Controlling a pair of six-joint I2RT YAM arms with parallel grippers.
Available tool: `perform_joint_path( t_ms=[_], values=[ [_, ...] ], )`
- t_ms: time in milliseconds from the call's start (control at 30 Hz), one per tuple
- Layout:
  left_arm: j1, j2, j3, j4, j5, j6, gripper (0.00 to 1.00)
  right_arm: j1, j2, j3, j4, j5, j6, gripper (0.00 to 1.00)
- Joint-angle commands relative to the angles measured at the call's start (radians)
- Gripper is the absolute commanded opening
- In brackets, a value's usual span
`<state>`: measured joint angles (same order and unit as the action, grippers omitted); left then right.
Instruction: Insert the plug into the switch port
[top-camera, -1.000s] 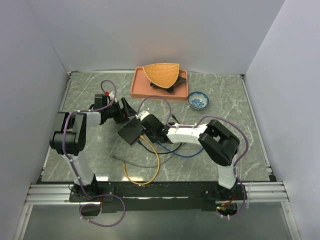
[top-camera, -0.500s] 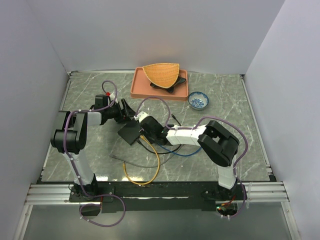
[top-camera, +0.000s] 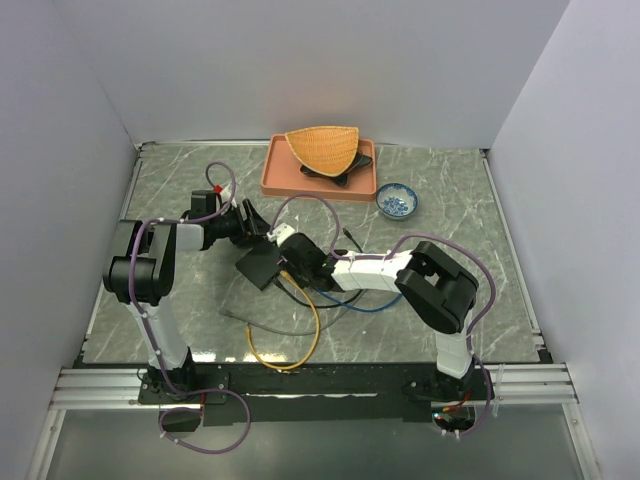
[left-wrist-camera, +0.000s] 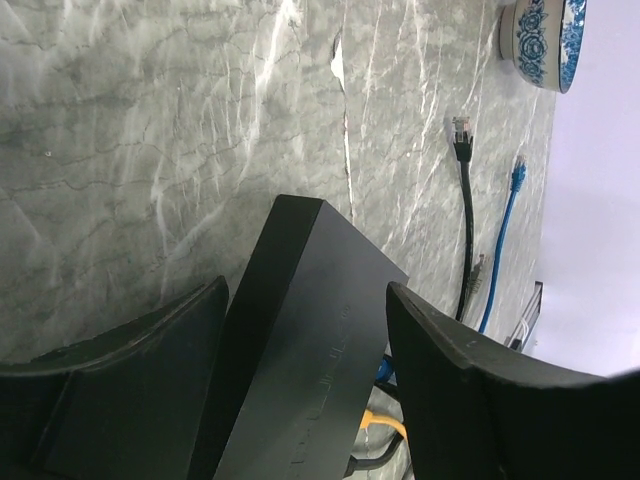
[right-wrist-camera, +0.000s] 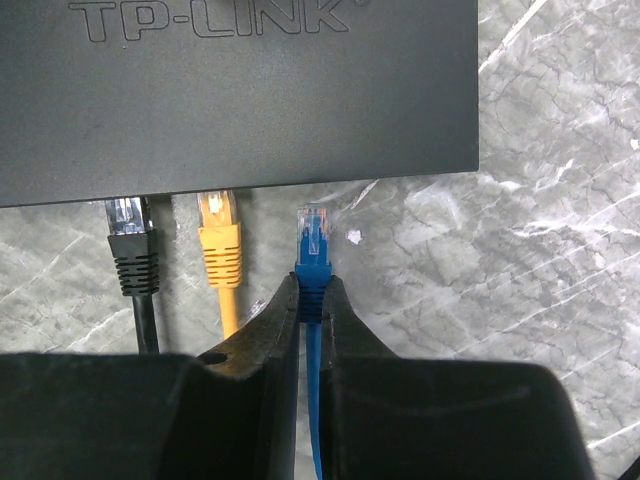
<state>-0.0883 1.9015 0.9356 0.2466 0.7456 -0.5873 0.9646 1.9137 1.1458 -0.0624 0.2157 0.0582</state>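
The flat black rectangular switch (top-camera: 262, 266) lies on the grey marble-patterned worktop (top-camera: 170, 190), left of centre and between the two arms, with embossed TP-LINK lettering on its upper face. The left claw (left-wrist-camera: 305, 295) straddles the switch, with one black finger (left-wrist-camera: 130, 390) on each side of the box and the jaws spread wide. Whether the pads press on its edges cannot be told. The right claw (right-wrist-camera: 312, 292) is clenched on the moulded boot of the blue network plug (right-wrist-camera: 314, 235), and the blue cable runs back between the fingers. The plug's clear tip points at the socket side of the switch, near the box corner, and stands just short of the edge. Beside it, a yellow plug (right-wrist-camera: 219, 235) and a black plug (right-wrist-camera: 130, 240) line up along the same edge, tips at the housing; whether they are seated cannot be told. At the far side of the worktop, a salmon rectangular tray (top-camera: 280, 172) carries a woven wicker basket (top-camera: 322, 147) on a black square dish (top-camera: 345, 172). A small blue-and-white patterned bowl (top-camera: 397, 201) stands just right of the tray. A yellow cable (top-camera: 310, 330) loops nearer the arm bases.
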Motion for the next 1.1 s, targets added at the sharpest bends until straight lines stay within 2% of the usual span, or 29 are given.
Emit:
perform_joint_path(
  t_ms=[0, 633, 1067],
  values=[
    [-0.001, 0.028, -0.023, 0.002, 0.011, 0.023, 0.71, 0.01, -0.041, 0.035, 0.039, 0.008, 0.002, 0.0],
    [-0.001, 0.036, -0.034, 0.019, 0.034, 0.017, 0.69, 0.01, 0.011, 0.12, 0.027, -0.006, -0.008, 0.0],
    [-0.002, 0.031, -0.032, 0.023, 0.049, 0.015, 0.69, 0.01, 0.041, 0.106, 0.035, 0.007, -0.009, 0.0]
  ],
)
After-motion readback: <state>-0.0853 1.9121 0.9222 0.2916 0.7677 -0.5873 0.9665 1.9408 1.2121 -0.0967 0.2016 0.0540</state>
